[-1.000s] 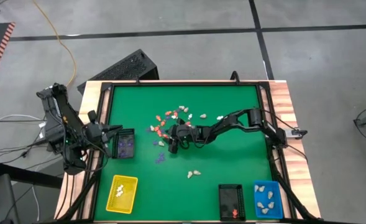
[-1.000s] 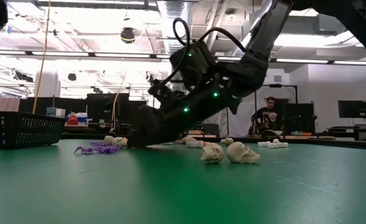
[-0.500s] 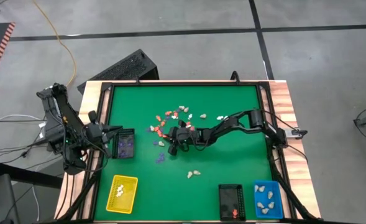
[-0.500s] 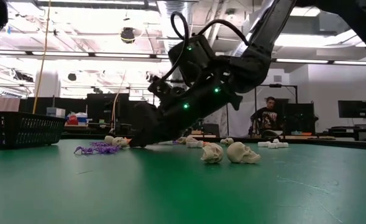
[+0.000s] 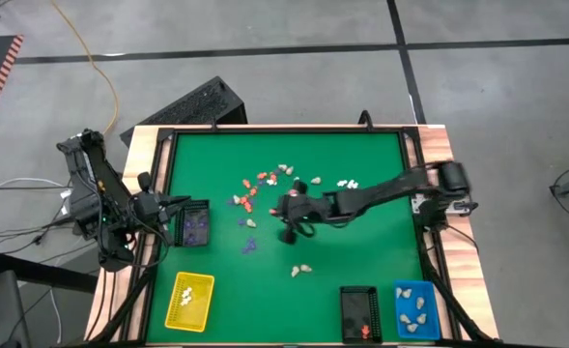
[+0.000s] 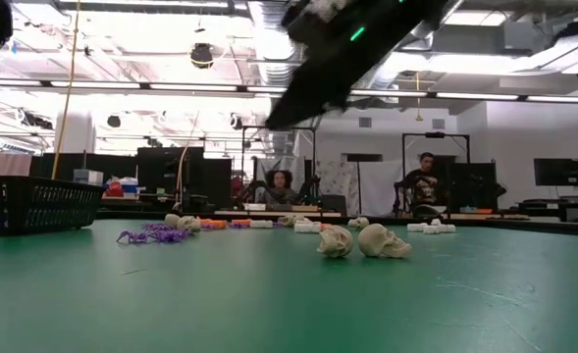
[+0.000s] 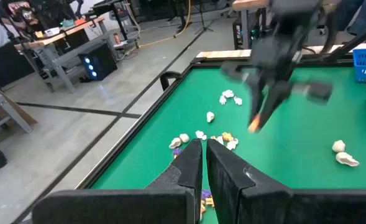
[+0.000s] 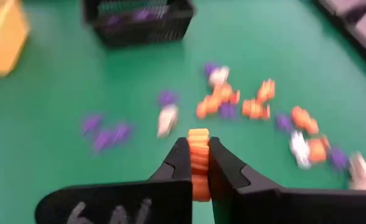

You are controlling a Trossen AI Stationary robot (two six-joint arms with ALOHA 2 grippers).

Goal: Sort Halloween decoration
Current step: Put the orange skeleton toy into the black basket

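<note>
Now that the right gripper has risen off the table, its fingers pinch an orange figurine — picked from the mid-table scatter. Delivery remains — probably the black tray at the near edge. Left gripper waits shut by the left edge.

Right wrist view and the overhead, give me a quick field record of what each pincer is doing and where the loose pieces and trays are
right pincer: shut on an orange figurine, lifted over mid-table
left pincer: shut, empty, at the table's left edge by the black tray
loose figurines: scattered on the green mat's centre
two cream skulls: apart from the pile, nearer the front
front trays: yellow tray, black tray with orange pieces, blue tray
</note>
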